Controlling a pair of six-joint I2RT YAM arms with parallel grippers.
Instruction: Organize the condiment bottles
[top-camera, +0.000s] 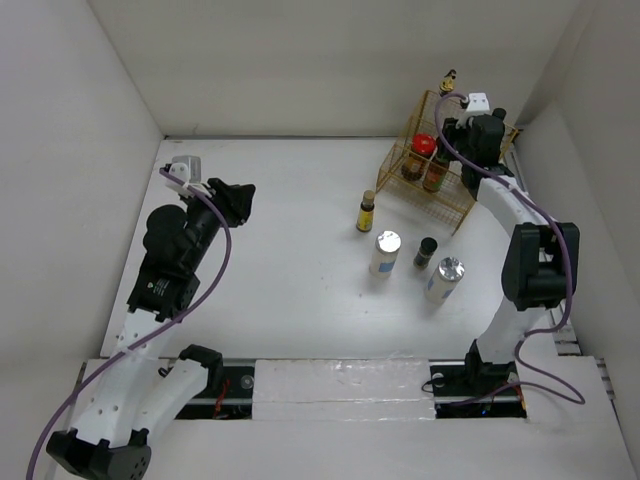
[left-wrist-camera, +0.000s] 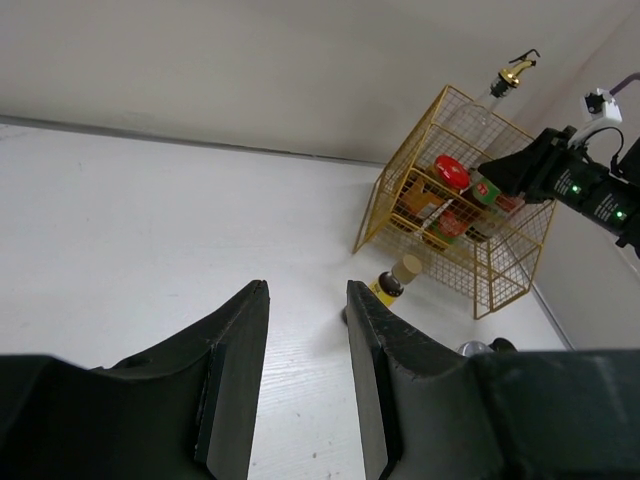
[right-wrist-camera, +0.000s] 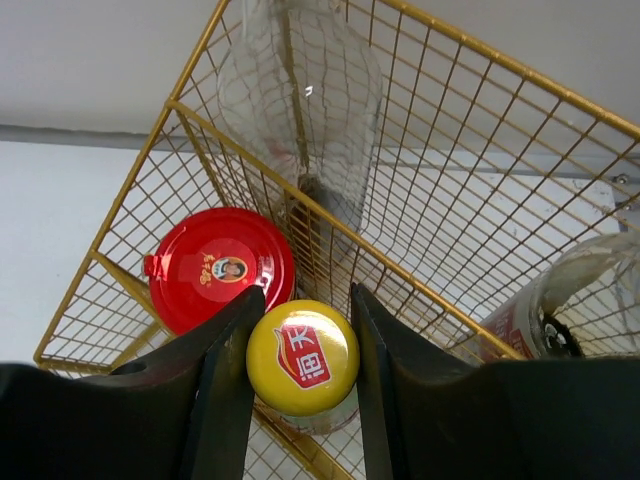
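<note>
The right tool (right-wrist-camera: 306, 292) reaches down into the gold wire basket (left-wrist-camera: 385, 215) at the far right of the worktop (top-camera: 280, 260). Its two fingers are closed partway against either side of the yellow-capped bottle (right-wrist-camera: 303, 357), which stands upright inside. The red-capped jar (right-wrist-camera: 220, 265) stands just beside that bottle in the basket, and a tall clear bottle (right-wrist-camera: 300, 90) rises at the basket's far corner. Four more stand on the worktop in front of the basket: a brown bottle (top-camera: 366, 212) with a pale cap, a silver-capped white bottle (top-camera: 385, 254), a small dark bottle (top-camera: 426, 252) and a second silver-capped bottle (top-camera: 444, 280). The left tool (left-wrist-camera: 307, 290) hangs over the left side, well apart from them, with a narrow gap between its fingers and nothing in it.
</note>
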